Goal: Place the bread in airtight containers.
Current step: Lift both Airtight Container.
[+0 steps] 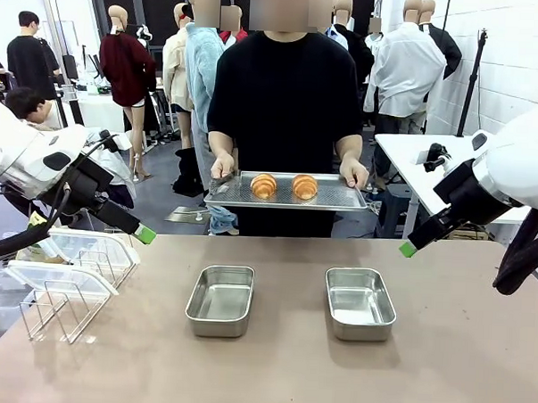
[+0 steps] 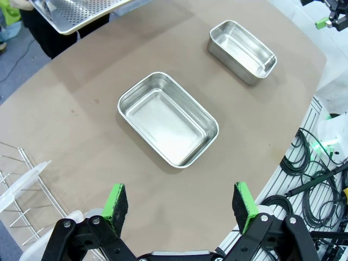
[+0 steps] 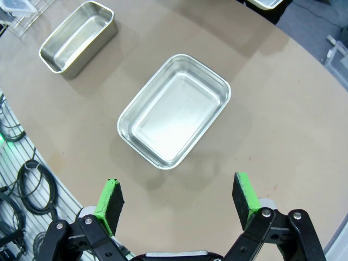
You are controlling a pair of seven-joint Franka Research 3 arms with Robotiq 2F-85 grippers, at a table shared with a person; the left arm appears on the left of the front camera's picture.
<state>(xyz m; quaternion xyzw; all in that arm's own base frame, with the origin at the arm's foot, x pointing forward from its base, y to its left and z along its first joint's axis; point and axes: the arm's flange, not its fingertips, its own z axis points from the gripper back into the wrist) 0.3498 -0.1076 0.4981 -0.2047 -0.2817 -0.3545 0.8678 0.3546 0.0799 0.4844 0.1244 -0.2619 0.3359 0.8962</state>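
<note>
I see the left tin [image 1: 220, 299] and right tin [image 1: 360, 302], shiny rounded-corner steel, both empty on the matte brown table [image 1: 279, 380], while two ridged golden rolls [image 1: 263, 185] [image 1: 304, 186] sit on the person's perforated metal tray [image 1: 342, 204] beyond, and my left gripper [image 2: 182, 201] and right gripper [image 3: 176, 198] are spread wide, holding nothing.

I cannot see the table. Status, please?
Open and empty: left gripper, right gripper. Two rolls on person's tray. Both tins empty, nothing over them.

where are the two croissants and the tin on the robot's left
left croissant [image 1: 263, 185]: front view, middle of its ridged top
right croissant [image 1: 304, 186]: front view, middle of its ridged top
left tin [image 1: 221, 298]: front view, bare floor inside
</note>
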